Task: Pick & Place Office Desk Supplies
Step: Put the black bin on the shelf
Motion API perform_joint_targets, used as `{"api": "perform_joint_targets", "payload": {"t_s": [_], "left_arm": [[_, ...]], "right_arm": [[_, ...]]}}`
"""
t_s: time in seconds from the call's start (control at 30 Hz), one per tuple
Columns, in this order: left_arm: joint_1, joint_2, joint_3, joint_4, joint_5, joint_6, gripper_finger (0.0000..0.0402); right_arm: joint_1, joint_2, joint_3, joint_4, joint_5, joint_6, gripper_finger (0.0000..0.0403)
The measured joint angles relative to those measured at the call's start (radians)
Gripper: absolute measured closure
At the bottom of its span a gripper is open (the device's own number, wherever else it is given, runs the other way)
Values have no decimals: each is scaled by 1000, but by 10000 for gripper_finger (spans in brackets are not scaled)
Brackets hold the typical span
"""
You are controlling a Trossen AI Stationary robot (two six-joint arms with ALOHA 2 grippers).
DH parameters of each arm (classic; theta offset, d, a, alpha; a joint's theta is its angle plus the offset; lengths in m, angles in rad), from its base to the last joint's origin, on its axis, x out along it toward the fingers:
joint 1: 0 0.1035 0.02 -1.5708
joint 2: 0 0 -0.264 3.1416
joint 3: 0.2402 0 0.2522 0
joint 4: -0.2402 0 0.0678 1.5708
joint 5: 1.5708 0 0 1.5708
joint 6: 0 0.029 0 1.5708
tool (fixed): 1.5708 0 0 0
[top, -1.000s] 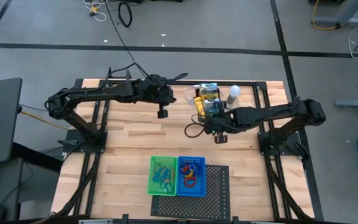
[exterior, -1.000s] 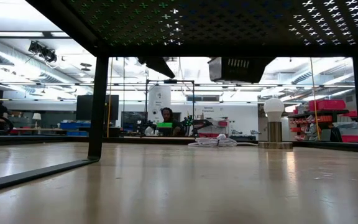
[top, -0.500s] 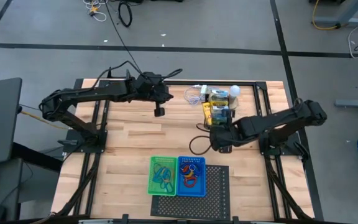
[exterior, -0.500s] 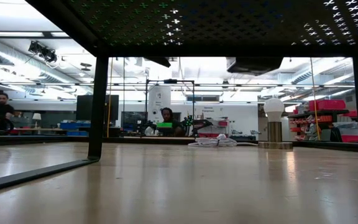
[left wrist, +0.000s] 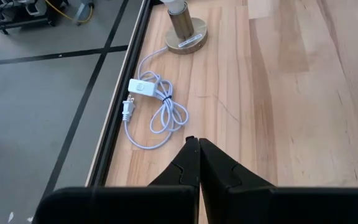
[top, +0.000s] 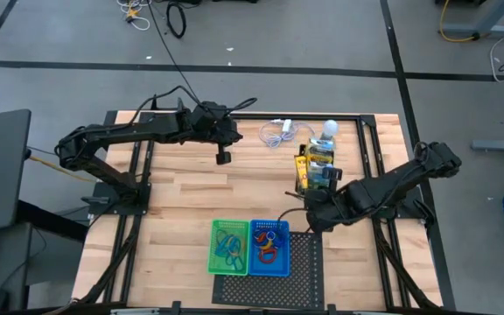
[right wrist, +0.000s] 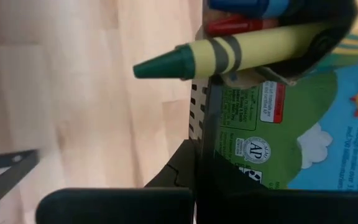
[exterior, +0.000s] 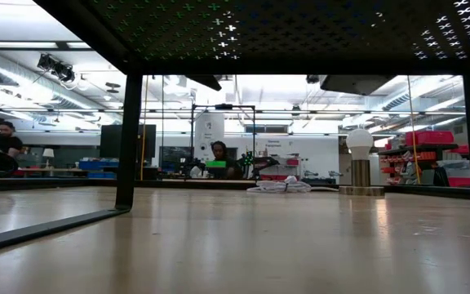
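Black mesh holder with crayon boxes in it is clamped in the right end effector, fingers closed narrow on its thin wall. One green-tipped yellow crayon pokes out of a box's torn open end. In the high view the right end effector sits right of centre, and the holder shows just above it, between the arm and the white bulb on round base.

Left end effector hangs over the upper middle of the light wooden surface, fingers pressed together on nothing, near the white coiled cable; waiting arm.

Destination at lower centre: the black perforated sheet, beside the blue tray. Green plastic mesh tray and blue plastic mesh tray, side by side, both already holding small coloured loops. They rest partly on the large black perforated sheet.

Risks, judged:
- loose crayon could slide out if the box tips toward its open end
- grip is on the holder's thin black mesh wall, so the holder may twist under a fast swing
- a low carry could clip a tray rim and shove both trays

Room: bare wood between the holder and the trays, path open. Blue tray lies near the right arm. Black frame rails run along the surface edges at upper and right sides; bulb and cable sit close to the upper edge, clear of the route down.
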Motion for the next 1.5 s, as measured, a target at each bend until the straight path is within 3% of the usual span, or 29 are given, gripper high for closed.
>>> {"api": "perform_joint_targets", "payload": {"t_s": [0.4,0.8,1.17,1.5], "left_arm": [[1,0,0,1,-2,0,400],[1,0,0,2,-27,0,400],[1,0,0,-12,-27,4,400],[1,0,0,-12,-26,4,401]], "right_arm": [[100,3,21,-36,-70,55,403],[190,172,259,-164,-85,57,403],[291,262,394,-199,-136,248,403],[355,401,528,-227,-170,319,403]]}}
